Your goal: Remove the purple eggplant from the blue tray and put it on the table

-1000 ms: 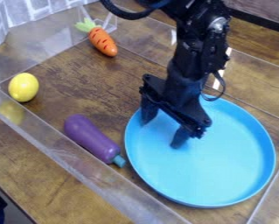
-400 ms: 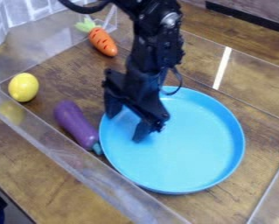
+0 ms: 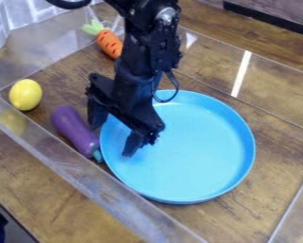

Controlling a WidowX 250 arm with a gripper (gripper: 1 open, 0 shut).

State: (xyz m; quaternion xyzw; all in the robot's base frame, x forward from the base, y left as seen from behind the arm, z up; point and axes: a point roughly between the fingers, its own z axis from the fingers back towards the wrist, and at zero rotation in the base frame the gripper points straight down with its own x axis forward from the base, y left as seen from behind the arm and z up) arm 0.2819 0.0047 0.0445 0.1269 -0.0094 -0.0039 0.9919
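While purple eggplant (image 3: 76, 130) hugs blue tray (image 3: 204, 161)'s rim, hand (image 3: 116, 133) gapes.

Gripper (image 3: 120, 128): shifted leftward across frame. Blue tray (image 3: 211, 166): slid left with it. Purple eggplant (image 3: 75, 130): nudged left, tray rim against it.

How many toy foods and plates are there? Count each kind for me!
Eggplant: 1
Lemon: 1
Carrot: 1
Blue plate: 1
Total: 4
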